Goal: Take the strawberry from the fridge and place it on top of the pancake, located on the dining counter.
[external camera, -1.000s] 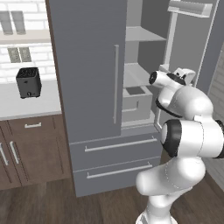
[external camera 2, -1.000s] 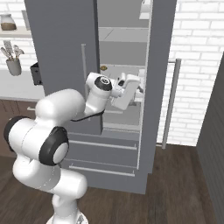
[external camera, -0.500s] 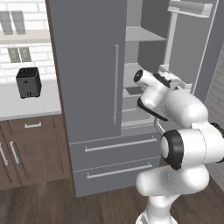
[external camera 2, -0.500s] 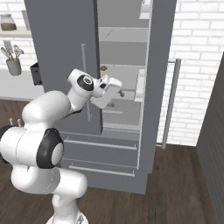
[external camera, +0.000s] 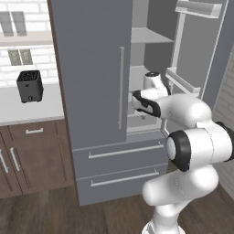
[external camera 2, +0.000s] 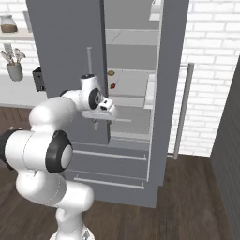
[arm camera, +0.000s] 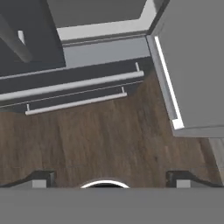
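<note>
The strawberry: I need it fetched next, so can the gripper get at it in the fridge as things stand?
Probably yes: the right fridge door stands open, and the strawberry lies exposed on a shelf. The gripper is open, empty and pointing floorward, so it must turn first.

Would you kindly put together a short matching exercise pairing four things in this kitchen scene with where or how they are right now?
Things:
1. strawberry
2. toaster
3. fridge's right door
4. gripper

Places or states:
A. on the wall counter left of the fridge
B. swung open
C. on a fridge shelf
D. fingers apart, holding nothing, pointing down at the wood floor

Pairs: 1-C, 2-A, 3-B, 4-D
</note>
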{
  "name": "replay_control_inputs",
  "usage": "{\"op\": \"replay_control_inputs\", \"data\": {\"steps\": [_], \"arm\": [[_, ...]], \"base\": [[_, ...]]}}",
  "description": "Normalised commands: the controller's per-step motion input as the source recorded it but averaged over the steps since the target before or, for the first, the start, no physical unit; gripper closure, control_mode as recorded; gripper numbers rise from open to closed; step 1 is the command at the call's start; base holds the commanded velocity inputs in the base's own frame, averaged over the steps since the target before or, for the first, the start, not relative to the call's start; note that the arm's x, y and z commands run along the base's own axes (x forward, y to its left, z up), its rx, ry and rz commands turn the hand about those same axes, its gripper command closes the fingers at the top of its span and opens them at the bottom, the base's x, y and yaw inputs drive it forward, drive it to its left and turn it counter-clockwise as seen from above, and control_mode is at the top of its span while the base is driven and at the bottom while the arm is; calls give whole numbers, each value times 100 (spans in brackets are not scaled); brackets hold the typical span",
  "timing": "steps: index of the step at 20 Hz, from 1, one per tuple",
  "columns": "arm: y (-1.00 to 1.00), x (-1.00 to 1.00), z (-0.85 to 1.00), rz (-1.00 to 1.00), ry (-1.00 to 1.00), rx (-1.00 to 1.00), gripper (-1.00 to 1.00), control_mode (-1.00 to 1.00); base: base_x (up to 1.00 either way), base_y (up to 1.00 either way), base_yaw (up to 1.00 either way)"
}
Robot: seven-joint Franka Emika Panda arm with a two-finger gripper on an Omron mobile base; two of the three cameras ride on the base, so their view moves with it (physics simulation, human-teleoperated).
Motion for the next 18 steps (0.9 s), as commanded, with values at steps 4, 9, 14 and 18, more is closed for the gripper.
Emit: {"op": "replay_control_inputs", "data": {"steps": [4, 9, 14, 18], "arm": [[34, 34, 54, 13, -26, 31, -100, -100], [34, 20, 100, 16, -57, -1, -100, -100], [46, 11, 70, 1, -34, -2, -100, -100], [53, 27, 24, -11, -3, 0, -100, -100]], "base": [[0, 0, 0], [0, 0, 0], [0, 0, 0], [0, 0, 0]]}}
